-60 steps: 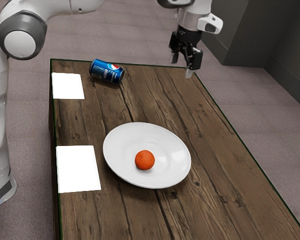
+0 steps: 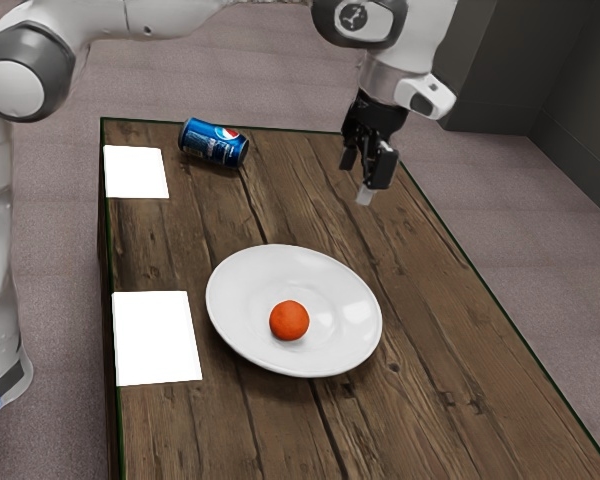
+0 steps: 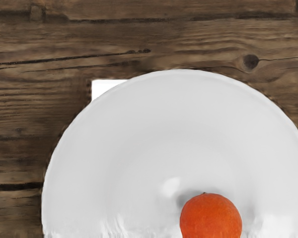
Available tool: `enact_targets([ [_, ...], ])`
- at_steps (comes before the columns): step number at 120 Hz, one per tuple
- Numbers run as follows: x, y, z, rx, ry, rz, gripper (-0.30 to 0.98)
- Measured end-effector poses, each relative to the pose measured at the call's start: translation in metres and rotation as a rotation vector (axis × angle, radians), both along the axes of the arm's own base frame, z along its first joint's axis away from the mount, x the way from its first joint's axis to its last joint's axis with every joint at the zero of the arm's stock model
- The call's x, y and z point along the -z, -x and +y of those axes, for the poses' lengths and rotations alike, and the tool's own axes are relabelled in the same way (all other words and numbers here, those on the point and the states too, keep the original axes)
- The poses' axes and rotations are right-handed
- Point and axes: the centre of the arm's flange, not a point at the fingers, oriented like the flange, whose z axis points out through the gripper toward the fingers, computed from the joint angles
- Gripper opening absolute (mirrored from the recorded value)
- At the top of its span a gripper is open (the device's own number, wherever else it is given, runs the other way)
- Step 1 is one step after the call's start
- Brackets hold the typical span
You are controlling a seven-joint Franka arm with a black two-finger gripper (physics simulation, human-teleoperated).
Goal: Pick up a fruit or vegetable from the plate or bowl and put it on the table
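Orange (image 2: 289, 320) on glossy rnd plate (image 2: 242, 290)

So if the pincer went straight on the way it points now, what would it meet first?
Probably the plate or the orange fruit on it: the pincer points down, and both lie ahead in the wrist view. Depth is unclear, so I can't say which.

Bright orange fruit (image 2: 289, 321), plain glossy white plate (image 2: 233, 317), brown counter (image 2: 450, 350) streaked with dark wood grain, blue can (image 2: 202, 141) with a red-and-white emblem, black gripper (image 2: 365, 180)
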Motion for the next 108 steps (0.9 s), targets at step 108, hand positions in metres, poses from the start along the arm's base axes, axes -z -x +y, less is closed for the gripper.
enact_targets([
  [108, 0.138, 0.101, -0.071, 0.311, 0.091, 0.097, 0.68],
])
